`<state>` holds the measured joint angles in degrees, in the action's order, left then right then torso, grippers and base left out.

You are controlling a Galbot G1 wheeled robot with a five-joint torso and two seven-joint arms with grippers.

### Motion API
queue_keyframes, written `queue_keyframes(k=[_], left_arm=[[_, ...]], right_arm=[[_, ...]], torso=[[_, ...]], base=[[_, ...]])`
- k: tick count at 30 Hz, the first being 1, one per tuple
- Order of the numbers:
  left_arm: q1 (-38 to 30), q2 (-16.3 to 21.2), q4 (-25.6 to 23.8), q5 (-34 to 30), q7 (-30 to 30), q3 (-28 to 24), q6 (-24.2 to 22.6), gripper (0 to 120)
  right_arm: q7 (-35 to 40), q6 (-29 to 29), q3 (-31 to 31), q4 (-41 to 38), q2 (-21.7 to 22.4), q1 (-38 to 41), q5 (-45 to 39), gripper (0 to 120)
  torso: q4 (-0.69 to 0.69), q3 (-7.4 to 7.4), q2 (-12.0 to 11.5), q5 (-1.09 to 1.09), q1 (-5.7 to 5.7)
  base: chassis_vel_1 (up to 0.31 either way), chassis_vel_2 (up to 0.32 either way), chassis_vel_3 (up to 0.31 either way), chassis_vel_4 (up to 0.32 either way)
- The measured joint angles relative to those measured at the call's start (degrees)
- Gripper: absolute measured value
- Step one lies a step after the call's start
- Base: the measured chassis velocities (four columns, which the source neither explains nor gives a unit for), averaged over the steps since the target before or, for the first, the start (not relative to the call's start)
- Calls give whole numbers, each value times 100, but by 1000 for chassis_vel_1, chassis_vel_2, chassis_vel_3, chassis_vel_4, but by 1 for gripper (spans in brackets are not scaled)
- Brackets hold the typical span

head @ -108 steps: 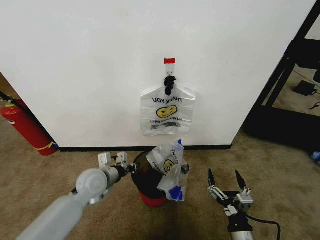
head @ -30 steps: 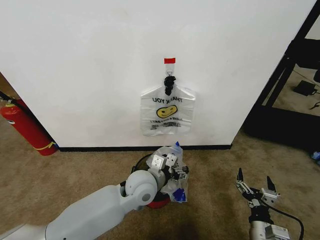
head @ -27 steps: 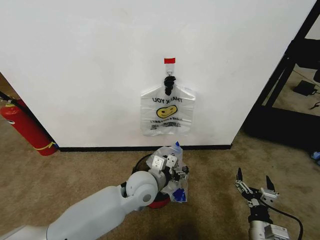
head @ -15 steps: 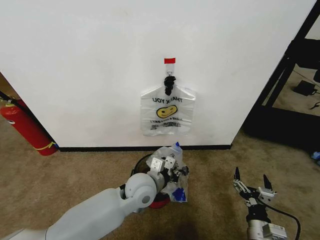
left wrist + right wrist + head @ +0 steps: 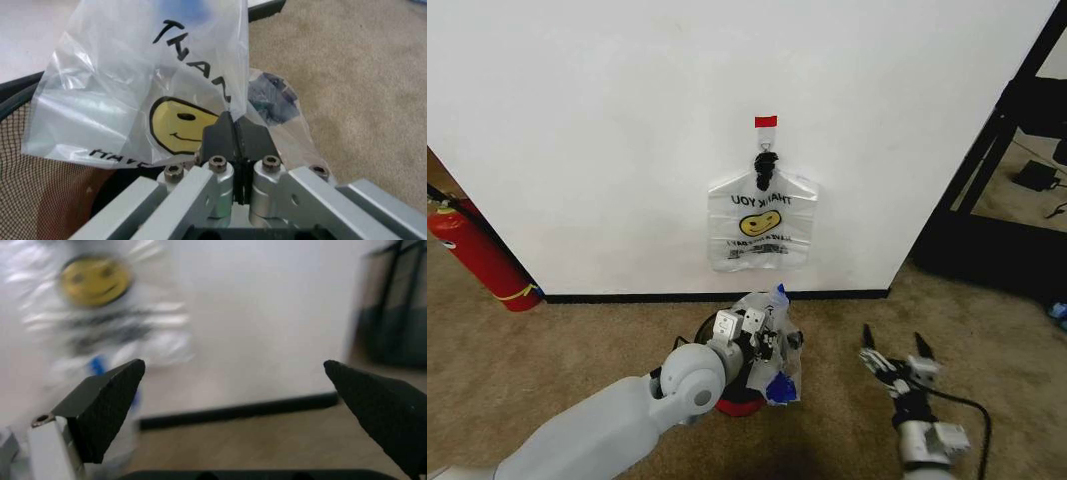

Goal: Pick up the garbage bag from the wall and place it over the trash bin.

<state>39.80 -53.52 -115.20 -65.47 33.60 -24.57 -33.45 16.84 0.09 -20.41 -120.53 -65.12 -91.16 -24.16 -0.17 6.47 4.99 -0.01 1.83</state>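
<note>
Thin translucent white plastic garbage bag with yellow smiley face, black lettering and blue patches — sitting at the small round black mesh trash bin with red base, draped over the bin's right side, on the tan carpet just in front of the broad white wall with black baseboard.

Left gripper — reaching over the bin; in the left wrist view its black fingers are pressing together, pinching a fold of the bag's film beside the smiley face.

Right gripper — hovering low over the carpet, right of the bin and apart from it, prongs spreading wide with nothing between them.

Second smiley bag, no blue patches — hanging on the wall from a black hook under a red tape strip.

Red fire extinguisher — leaning at the wall, far left.
</note>
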Motion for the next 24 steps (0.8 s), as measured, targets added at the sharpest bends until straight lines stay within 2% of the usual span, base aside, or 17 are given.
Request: queue_keyframes(k=[1,3,5,8,9,12,15,24], left_arm=[[0,0,0,0,0,0,0,0],[69,-3,-6,22,8,43,0,0],[162,-12,-26,60,14,78,0,0],[229,-70,-22,127,22,81,0,0],[229,-70,-22,127,22,81,0,0],[214,-188,58,185,30,27,8,0],[35,-251,130,173,30,-133,17,0],[-350,-416,218,42,30,-443,24,0]], right_arm=[[0,0,0,0,0,0,0,100],[-102,-518,149,-11,329,307,-62,100],[-130,-1230,232,-139,736,661,-549,100],[-208,-1836,262,-223,1210,982,-1166,100],[-208,-1836,262,-223,1210,982,-1166,100],[-557,-2057,405,-133,1730,1180,-1403,100],[-720,-2109,507,-103,1890,1157,-1412,100],[-829,-2121,726,35,1831,1210,-1207,100]], torso=[[0,0,0,0,0],[0,0,0,2,0],[1,0,0,2,0],[2,0,0,-2,0],[2,0,0,-2,0],[0,1,0,1,0],[-2,0,0,1,0],[-3,0,0,0,0]], base=[[0,0,0,0],[0,0,0,0],[0,0,0,0],[0,0,0,0],[0,0,0,0],[0,0,0,0],[0,0,0,0],[0,0,0,0]])
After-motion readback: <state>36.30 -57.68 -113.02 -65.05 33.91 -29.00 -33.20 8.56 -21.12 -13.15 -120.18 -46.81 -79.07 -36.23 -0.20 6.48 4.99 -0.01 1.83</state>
